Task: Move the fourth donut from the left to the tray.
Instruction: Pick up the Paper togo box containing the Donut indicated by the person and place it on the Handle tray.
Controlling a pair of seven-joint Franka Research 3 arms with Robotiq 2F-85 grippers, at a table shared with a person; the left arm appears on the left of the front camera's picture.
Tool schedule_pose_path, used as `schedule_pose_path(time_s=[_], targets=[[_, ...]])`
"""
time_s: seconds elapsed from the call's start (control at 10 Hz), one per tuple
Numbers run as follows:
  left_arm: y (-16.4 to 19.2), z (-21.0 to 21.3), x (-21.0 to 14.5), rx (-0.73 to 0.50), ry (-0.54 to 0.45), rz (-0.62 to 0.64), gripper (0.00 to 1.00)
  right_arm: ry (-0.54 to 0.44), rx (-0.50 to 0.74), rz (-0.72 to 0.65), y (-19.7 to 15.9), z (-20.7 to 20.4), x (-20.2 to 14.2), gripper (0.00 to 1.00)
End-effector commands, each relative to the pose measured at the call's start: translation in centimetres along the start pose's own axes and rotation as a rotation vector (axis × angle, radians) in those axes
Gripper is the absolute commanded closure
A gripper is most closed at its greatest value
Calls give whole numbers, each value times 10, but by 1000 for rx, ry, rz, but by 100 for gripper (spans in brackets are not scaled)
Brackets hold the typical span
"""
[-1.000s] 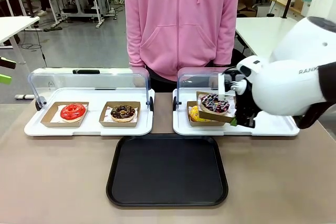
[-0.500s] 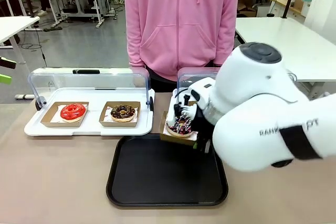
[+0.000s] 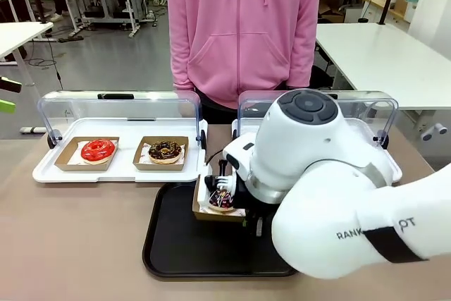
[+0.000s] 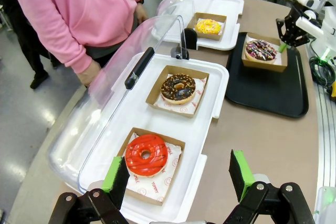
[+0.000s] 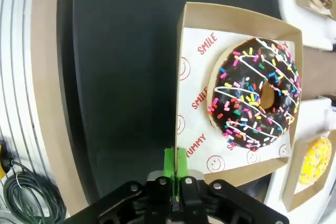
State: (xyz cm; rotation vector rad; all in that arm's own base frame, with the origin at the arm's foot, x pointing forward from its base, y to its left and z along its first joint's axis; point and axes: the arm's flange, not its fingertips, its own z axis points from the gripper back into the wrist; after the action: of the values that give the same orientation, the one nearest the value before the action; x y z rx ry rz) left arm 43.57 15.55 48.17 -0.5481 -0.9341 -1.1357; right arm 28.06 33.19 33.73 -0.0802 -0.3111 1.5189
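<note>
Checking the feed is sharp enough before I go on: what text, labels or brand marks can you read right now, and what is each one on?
"SMILE" and "YUMMY", red print, on the paper liner under the fourth donut, right wrist view.
"RANK", cut off, on the right arm, front view.
Red print on the liner under the red donut, left wrist view: too small to read.

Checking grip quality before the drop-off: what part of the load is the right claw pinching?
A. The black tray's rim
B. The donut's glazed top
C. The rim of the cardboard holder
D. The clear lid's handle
C: in the right wrist view, the right claw is shut on the edge of the cardboard holder, with the sprinkled chocolate donut untouched, above the black tray.
</note>
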Motion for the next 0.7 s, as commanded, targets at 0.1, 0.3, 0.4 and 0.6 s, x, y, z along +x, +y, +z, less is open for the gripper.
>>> schedule_pose_path(time_s=[0.1,0.3,0.4,0.6], targets=[[-2,1,2,-6,7,8,0,13,-37,14,39,-15,-26,98],[-2,1,2,-6,7,8,0,26,-18,36,42,-22,-26,98],[-2,1,2,-6,7,8,0,30,-13,37,42,-24,-27,98],[-2,1,2,-6,7,8,0,34,-5,35,42,-29,-31,98]])
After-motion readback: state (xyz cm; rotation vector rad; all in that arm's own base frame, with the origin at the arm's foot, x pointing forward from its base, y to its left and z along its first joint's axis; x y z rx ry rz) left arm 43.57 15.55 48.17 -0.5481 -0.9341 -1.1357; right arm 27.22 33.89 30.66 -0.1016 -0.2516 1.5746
